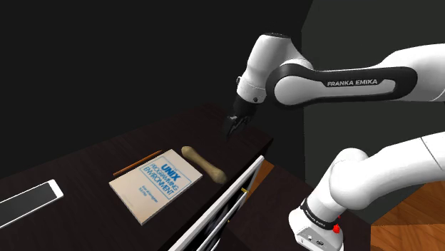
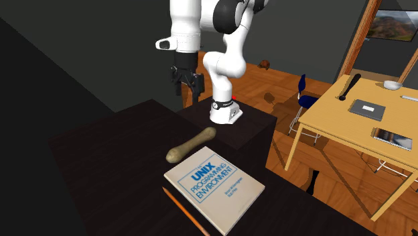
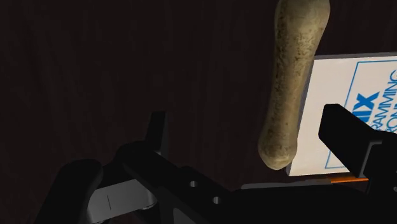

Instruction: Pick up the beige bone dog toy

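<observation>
Bone toy [image 1: 203, 164], beige, lies flat on dark table [image 1: 78, 164], just beside white book [image 1: 153, 184]. Claw [image 1: 235, 125] hovers above table near bone toy's end, fingers spread apart, gripping nothing.

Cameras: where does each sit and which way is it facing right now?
Shoulder view: beside and behind the stand, looking down over the dark table; the white arm and open gripper show.
Second exterior view: across the table, facing the arm, which rises from its stand.
Wrist view: on the hand, looking down past two black fingers at the bone.
Shared: the bone and book lie in all three.
</observation>
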Motion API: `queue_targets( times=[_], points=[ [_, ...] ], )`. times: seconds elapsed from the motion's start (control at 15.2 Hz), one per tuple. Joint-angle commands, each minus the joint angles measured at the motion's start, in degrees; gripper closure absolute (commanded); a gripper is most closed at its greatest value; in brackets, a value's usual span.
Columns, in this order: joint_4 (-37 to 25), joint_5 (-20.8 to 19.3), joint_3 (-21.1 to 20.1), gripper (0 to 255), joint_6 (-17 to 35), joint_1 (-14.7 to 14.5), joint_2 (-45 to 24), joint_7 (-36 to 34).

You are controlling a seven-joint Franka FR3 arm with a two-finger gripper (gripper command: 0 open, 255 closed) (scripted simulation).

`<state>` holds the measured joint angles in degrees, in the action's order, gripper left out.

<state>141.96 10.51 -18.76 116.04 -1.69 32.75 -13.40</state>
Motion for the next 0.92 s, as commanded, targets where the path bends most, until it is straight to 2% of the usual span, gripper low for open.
queue_targets(
  times=[0.0, 0.26, 0.46, 0.86],
  points=[
    [-0.48, -0.06, -2.50, 0, 3.75, 0.15, -4.06, -2.45],
    [-2.03, -1.55, -7.20, 0, 9.94, 0.75, -11.86, -7.74],
    [-4.02, -4.30, -10.65, 0, 14.18, 1.57, -18.45, -12.55],
    [-2.08, -5.54, -11.45, 0, 18.54, 1.86, -21.09, -13.74]
  ],
)
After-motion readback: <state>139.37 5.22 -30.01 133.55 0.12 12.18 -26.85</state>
